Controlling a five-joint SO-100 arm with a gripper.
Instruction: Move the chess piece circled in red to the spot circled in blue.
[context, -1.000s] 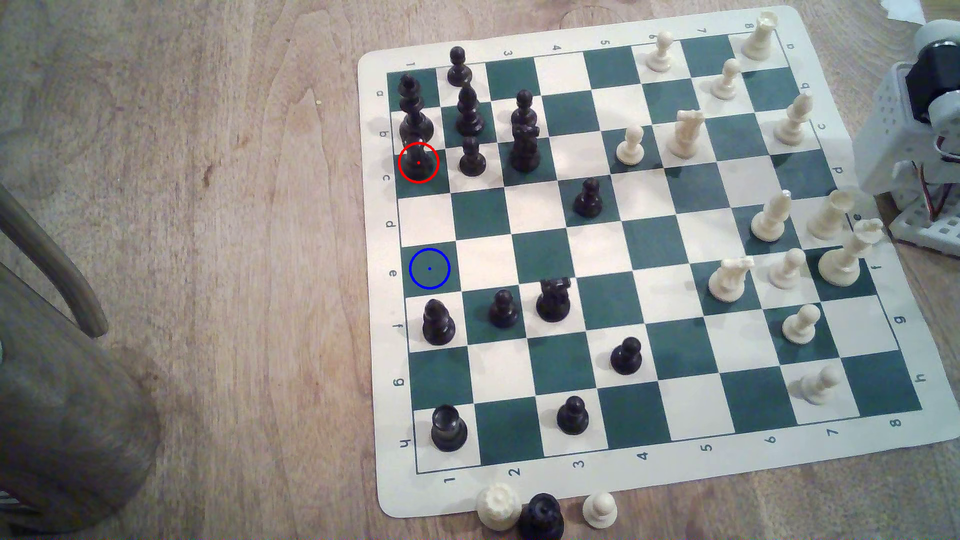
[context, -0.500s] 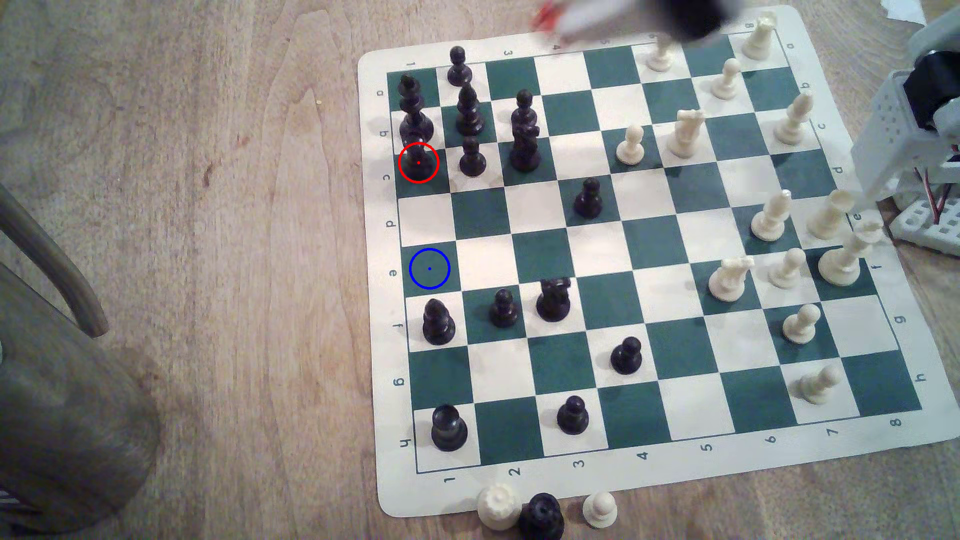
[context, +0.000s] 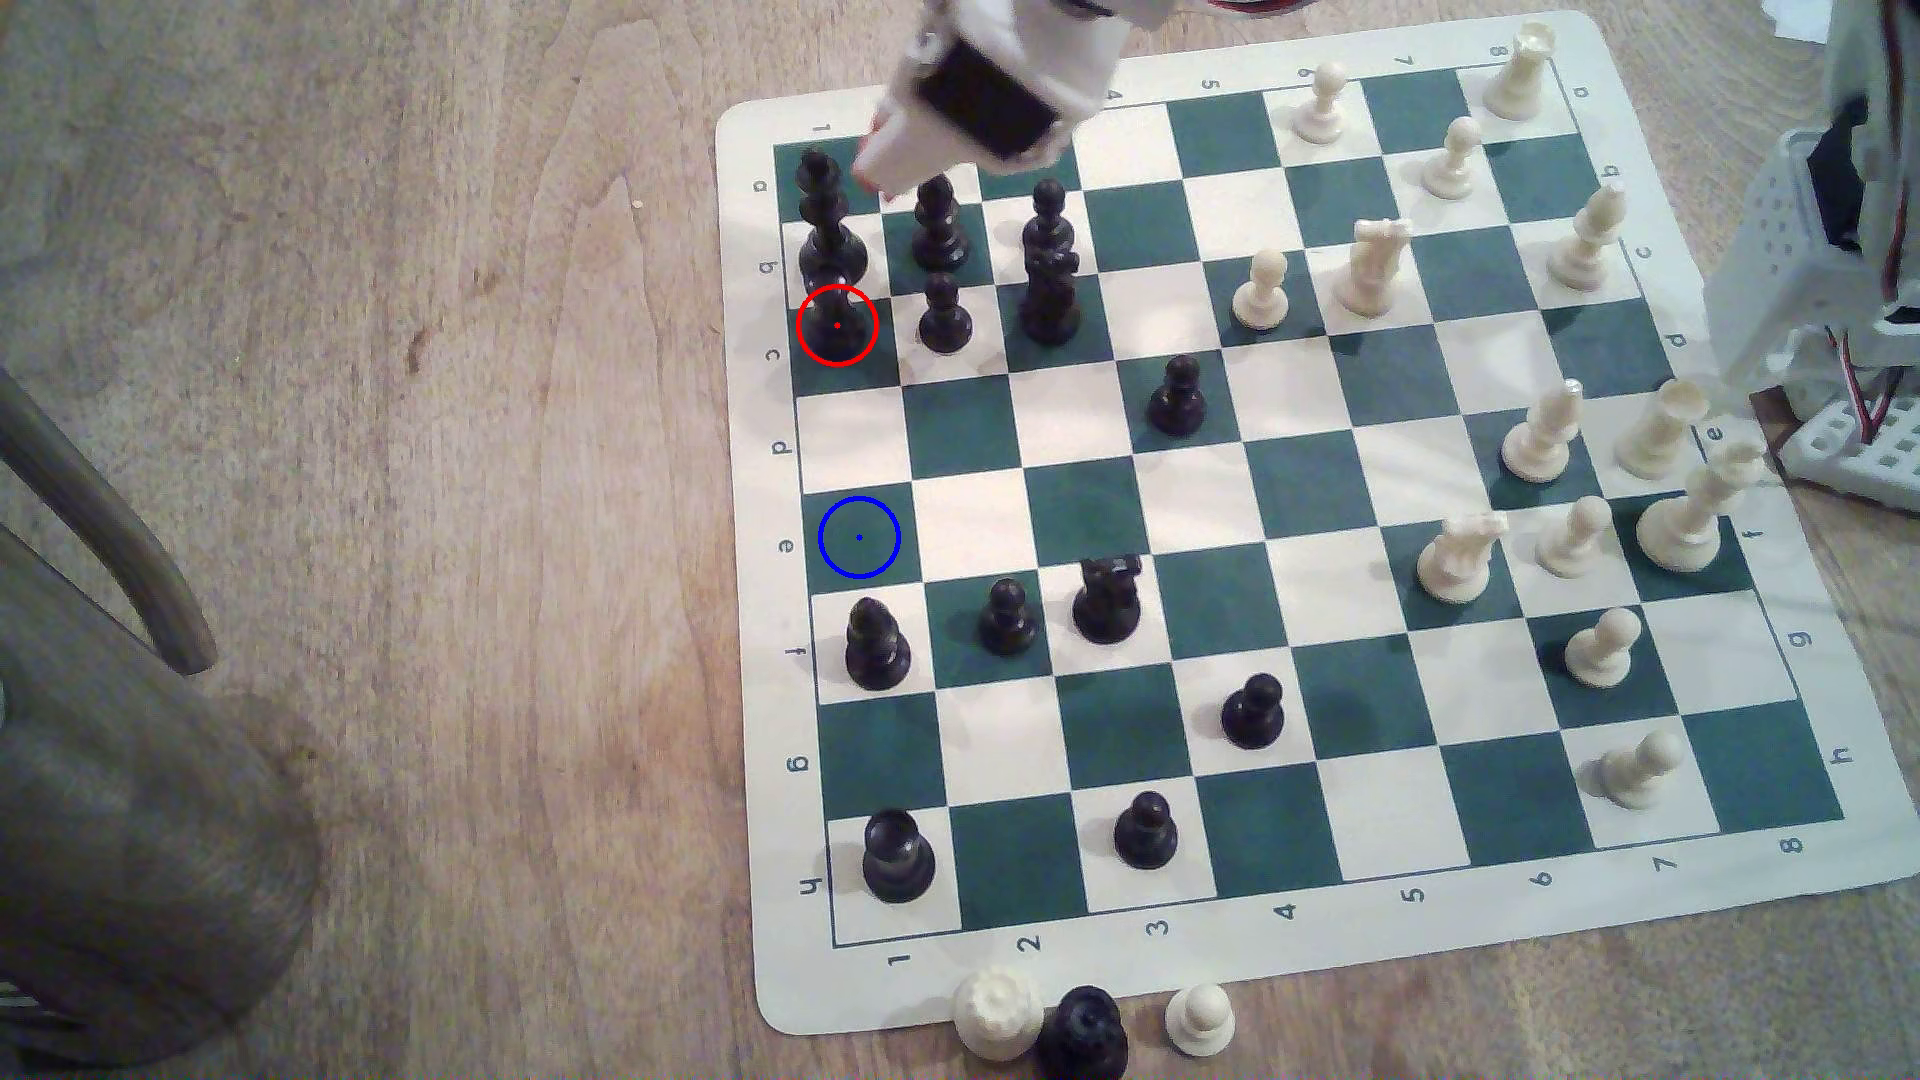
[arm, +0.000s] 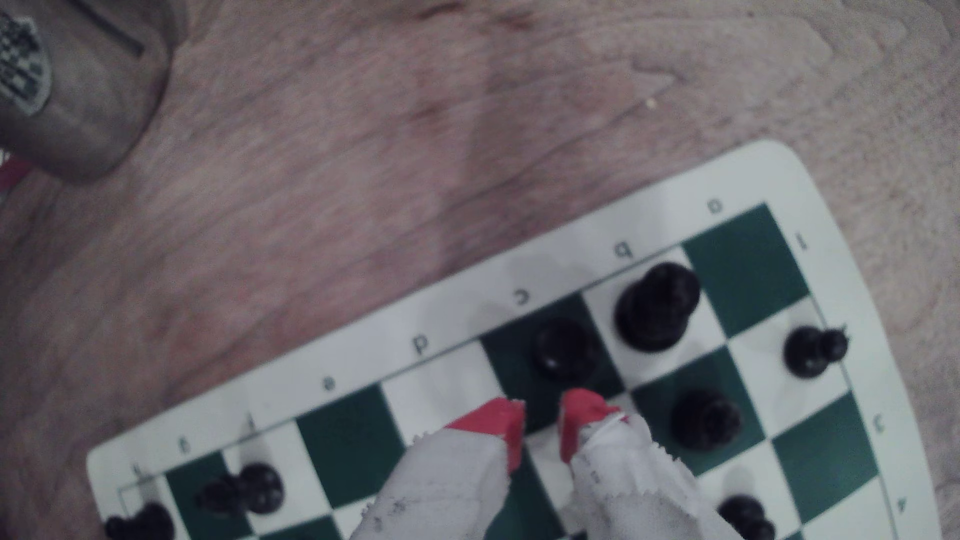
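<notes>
The chess piece circled in red (context: 836, 325) is a short black rook on a green square at the board's left edge in the exterior view. The wrist view has this rook (arm: 563, 348) just beyond my fingertips. The spot circled in blue (context: 858, 537) is a bare green square two rows nearer the camera in the same column; in the wrist view it is the green square (arm: 348, 426) by the letter e. My gripper (context: 881, 179) hangs high over the board's far left corner. In the wrist view the gripper (arm: 543, 420) is nearly closed, with nothing between its red-tipped fingers (arm: 501, 420).
A tall black piece (context: 831, 239) stands right behind the rook, and a black pawn (context: 943, 317) is beside it. A black bishop (context: 876, 649) sits just below the blue ring. White pieces (context: 1371, 265) fill the exterior view's right. A grey cylindrical object (context: 125, 831) lies off the board.
The arm has swung in from the exterior view's top right, across the board's far edge, to above the black pieces at the far left corner. No piece has moved.
</notes>
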